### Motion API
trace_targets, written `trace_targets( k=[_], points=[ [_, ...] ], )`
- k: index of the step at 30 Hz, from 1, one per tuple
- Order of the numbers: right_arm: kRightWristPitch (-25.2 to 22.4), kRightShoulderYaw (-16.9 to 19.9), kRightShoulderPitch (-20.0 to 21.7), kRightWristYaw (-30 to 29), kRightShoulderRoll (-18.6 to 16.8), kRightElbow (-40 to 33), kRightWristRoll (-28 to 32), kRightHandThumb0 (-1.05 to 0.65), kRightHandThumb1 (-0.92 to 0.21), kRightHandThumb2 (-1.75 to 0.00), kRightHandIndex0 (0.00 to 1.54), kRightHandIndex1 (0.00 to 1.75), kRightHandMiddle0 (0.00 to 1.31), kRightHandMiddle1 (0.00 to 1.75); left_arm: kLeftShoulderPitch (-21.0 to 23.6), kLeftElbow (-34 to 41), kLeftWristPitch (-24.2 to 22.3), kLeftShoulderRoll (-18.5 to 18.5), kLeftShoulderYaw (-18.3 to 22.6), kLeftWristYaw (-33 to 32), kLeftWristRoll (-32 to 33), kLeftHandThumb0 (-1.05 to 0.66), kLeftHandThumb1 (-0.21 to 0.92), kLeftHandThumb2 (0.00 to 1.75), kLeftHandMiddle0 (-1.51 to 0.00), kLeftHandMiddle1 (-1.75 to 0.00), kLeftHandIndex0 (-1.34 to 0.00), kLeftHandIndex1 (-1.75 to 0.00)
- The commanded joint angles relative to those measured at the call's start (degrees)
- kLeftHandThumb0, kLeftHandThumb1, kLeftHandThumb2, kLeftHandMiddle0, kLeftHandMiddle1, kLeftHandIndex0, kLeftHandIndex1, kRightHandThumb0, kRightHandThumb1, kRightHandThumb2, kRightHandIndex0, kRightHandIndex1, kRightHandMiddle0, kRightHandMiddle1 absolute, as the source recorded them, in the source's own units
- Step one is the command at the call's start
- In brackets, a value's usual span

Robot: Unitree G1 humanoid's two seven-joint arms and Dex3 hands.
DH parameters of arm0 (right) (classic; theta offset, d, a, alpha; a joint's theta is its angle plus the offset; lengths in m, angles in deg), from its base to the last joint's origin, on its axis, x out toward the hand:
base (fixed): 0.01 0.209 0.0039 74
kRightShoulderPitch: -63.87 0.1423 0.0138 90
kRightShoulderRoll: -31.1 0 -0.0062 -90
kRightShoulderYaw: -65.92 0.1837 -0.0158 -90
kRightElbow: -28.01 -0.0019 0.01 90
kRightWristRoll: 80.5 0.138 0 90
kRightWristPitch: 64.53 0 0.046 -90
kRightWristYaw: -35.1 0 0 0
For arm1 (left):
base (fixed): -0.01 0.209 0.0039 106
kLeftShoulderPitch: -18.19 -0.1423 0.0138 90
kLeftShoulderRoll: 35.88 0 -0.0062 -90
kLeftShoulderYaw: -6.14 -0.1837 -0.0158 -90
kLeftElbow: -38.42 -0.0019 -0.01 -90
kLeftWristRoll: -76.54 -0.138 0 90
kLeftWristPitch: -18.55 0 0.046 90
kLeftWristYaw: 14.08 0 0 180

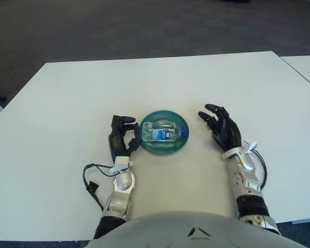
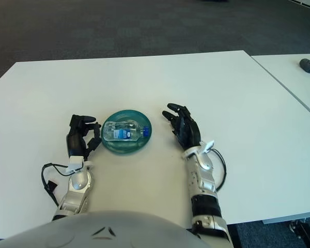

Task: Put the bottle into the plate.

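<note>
Black fingers of the left hand (image 1: 121, 137) curl loosely, holding nothing, just at nine o'clock of the plate (image 1: 164, 146); the right hand (image 1: 225, 129) spreads wide and empty at three o'clock, apart; the bottle (image 1: 162, 131) lies sideways in the teal plate on the table (image 1: 67, 103).

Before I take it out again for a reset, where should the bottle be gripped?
Probably across its clear midsection, from above. The water bottle lies on its side in the teal plate, blue cap toward the right hand; the raised rim blocks a low side approach. The left hand sits beside the plate's left edge.
</note>
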State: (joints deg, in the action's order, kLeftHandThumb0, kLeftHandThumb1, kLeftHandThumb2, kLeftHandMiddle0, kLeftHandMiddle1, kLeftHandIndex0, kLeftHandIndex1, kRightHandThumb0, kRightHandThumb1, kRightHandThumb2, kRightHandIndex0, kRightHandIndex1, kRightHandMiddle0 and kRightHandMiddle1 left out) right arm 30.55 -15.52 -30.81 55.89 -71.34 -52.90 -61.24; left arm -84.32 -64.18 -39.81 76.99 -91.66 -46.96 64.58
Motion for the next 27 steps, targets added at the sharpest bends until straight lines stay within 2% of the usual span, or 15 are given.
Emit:
trace_targets(
  k=[1, 8, 18, 27],
  points=[
    [-6.62, -1.22, -4.59, -1.22, 1.01, -5.24, 0.03, -0.54, -0.84, -0.82, 0.45, 0.62, 0.13, 0.93, -7.53, -5.89, -0.35, 8.4, -1.83, -1.92, 1.49, -0.37, 0.76, 0.73, -0.59, -1.33, -0.3, -1.74],
    [-11.81, -1.86, -6.56, -2.0, 2.35, -9.24, -0.21, -0.56, -0.8, -0.81, 0.45, 0.6, 0.17, 0.97, -8.24, -5.41, -0.07, 8.22, -3.14, -2.57, 4.16, -0.37, 0.8, 0.69, -0.56, -1.31, -0.28, -1.74],
    [-13.5, -1.45, -7.42, -1.98, 2.86, -10.83, 0.24, -0.57, -0.79, -0.79, 0.44, 0.62, 0.2, 0.99, -10.05, -2.85, -2.75, 7.07, -5.68, -3.19, 5.05, -0.36, 0.87, 0.55, -0.52, -1.2, -0.26, -1.71],
    [-14.22, -1.06, -7.53, -1.82, 3.08, -11.46, 0.45, -0.57, -0.79, -0.79, 0.44, 0.63, 0.2, 0.99, -13.38, 4.49, -12.72, 6.46, -8.49, -3.36, 5.57, -0.35, 0.92, 0.49, -0.51, -1.08, -0.24, -1.71]
  ],
)
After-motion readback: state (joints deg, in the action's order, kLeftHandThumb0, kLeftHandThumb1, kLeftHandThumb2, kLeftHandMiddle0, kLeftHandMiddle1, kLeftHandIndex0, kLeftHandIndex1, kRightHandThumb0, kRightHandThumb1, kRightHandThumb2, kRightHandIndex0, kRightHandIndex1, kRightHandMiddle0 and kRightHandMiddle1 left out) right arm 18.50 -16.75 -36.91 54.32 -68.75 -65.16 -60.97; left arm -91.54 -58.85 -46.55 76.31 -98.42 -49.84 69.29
